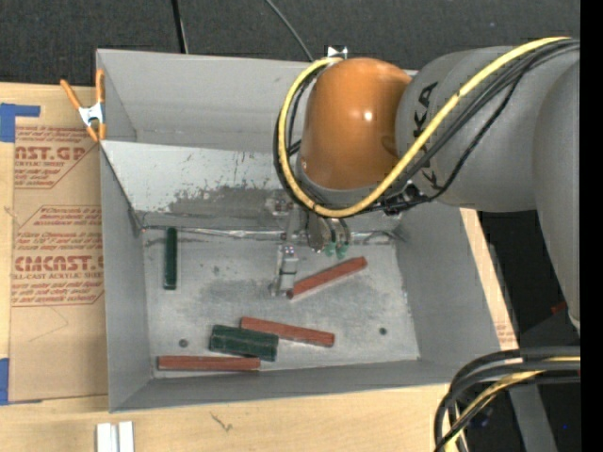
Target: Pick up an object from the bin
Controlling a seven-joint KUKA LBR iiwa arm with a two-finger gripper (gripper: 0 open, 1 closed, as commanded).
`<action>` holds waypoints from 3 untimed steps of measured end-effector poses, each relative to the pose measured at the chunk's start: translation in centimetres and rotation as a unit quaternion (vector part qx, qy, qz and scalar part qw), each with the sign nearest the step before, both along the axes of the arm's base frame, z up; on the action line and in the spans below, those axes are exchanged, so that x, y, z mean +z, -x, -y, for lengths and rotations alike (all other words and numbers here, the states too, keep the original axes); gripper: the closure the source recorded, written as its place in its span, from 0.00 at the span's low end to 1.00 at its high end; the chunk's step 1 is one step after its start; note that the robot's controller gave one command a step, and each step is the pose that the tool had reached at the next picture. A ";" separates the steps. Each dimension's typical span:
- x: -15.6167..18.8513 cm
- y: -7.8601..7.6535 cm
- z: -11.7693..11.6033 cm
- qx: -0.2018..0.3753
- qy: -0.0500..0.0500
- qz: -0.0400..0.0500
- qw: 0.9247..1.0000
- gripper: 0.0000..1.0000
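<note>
My gripper point(286, 277) hangs below the arm's orange cover, low over the middle of the bin floor. Its tip is at the left end of a red-brown stick point(328, 278) that lies slanting up to the right. I cannot tell whether it touches the stick. A second red-brown stick point(288, 332) lies a little nearer the front. Beside that one rests a short dark green bar point(243, 343).
A long dark green stick point(170, 257) lies upright in the view at the bin's left. Another red-brown stick point(207, 363) lies along the front wall. The arm and its orange cover hide the back right of the bin.
</note>
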State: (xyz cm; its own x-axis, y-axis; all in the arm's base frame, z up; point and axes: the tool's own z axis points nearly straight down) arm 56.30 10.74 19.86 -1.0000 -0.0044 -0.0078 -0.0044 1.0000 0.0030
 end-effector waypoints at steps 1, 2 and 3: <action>-4.1 3.6 3.5 0.063 0.002 -0.004 0.998 0.00; -5.5 3.0 5.4 0.044 0.001 -0.003 0.999 0.00; -11.2 7.4 5.8 -0.013 0.001 -0.005 1.000 1.00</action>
State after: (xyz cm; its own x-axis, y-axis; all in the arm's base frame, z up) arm 48.90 4.95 8.63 -0.9998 0.0207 0.0021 0.0207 0.9998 0.0003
